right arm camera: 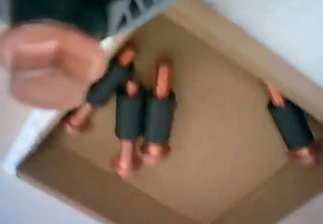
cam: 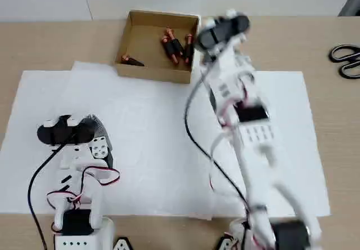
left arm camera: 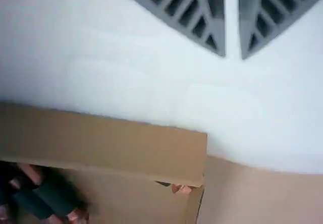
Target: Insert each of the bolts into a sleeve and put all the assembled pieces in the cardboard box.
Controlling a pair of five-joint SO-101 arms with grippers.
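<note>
The cardboard box [cam: 163,17] stands at the table's far middle. Inside it lie several assembled pieces, copper bolts in black sleeves: a cluster [cam: 173,46] near the right wall and a lone one [cam: 132,61] at the left. My right gripper [cam: 196,50] hangs over the box's right side. In the right wrist view it [right arm camera: 86,22] is shut on another bolt-and-sleeve piece [right arm camera: 48,62], held above the cluster [right arm camera: 144,115] and the lone piece [right arm camera: 290,125]. My left gripper [cam: 100,127] rests over the white paper, and its fingers [left arm camera: 202,17] are together with nothing held.
A white paper sheet [cam: 157,143] covers the table's middle, in front of the box. Scissors [cam: 346,58] lie at the far right edge. The left wrist view shows the box's near wall [left arm camera: 101,143] beyond the paper.
</note>
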